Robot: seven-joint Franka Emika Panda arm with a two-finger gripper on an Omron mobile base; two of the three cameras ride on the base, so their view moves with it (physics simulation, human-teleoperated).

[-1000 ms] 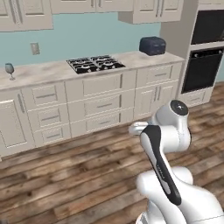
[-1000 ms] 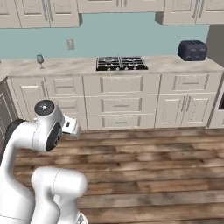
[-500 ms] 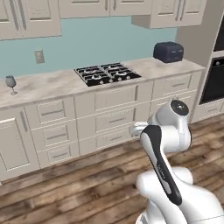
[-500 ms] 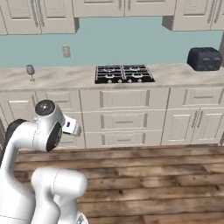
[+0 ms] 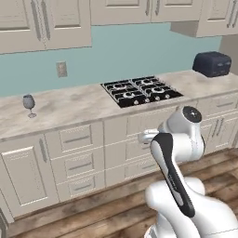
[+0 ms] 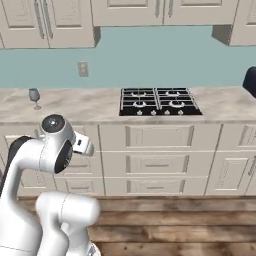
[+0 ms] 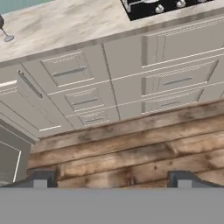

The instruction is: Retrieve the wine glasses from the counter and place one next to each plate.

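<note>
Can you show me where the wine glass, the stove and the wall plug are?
wine glass (image 5: 29, 103): left base view, on its bowl.
stove (image 6: 159, 100): right base view, on the black grates.
wall plug (image 5: 62, 69): left base view, on its plate.

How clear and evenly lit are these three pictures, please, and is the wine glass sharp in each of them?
Left base view: soft, even light, mild blur; the wine glass is small but readable on the counter. Right base view: similarly flat light, no glare, glass fainter still. Hand view: steeply tilted, the glass cut off at the top left edge, the open gripper tips dark and blurry.
</note>
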